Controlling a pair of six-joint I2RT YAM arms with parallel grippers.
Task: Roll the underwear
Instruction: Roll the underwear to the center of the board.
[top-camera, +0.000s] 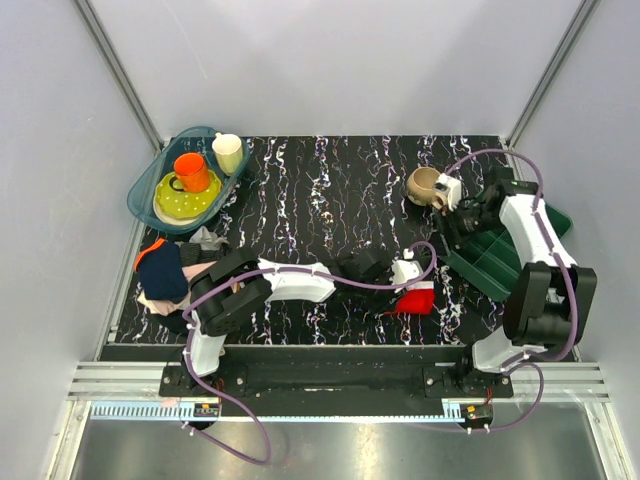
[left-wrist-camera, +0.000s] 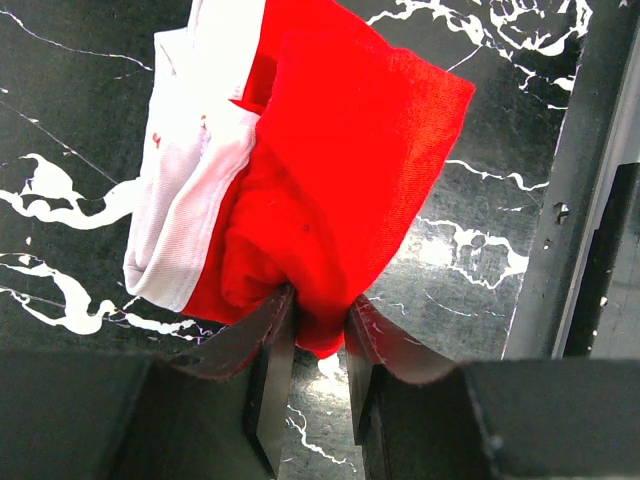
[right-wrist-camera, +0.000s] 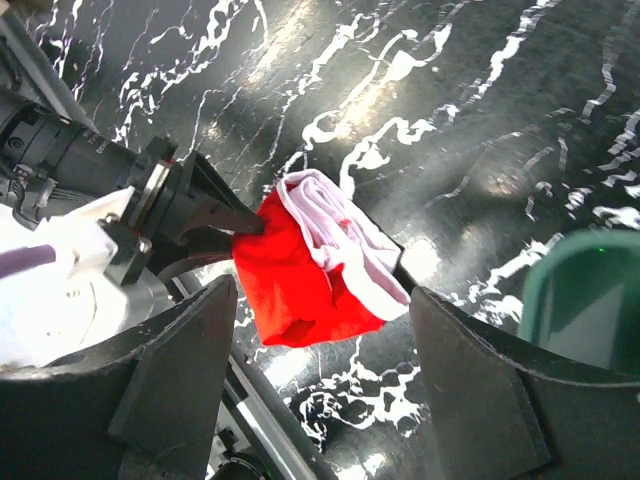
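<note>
The red underwear with white trim lies bunched in a loose fold on the black marble table, near the front edge right of centre. My left gripper reaches across from the left and is shut on one red edge of it; in the left wrist view my gripper pinches the fabric, and the underwear spreads away from the jaws with its white band at the left. My right gripper is open and empty, held above and behind the underwear. The right wrist view shows the underwear between and beyond my gripper's spread fingers.
A green bin sits at the right, with a brown cup to its left, towards the back. A teal tray with a yellow plate, an orange cup and a cream mug stands back left. A pile of navy and beige garments lies at the left edge.
</note>
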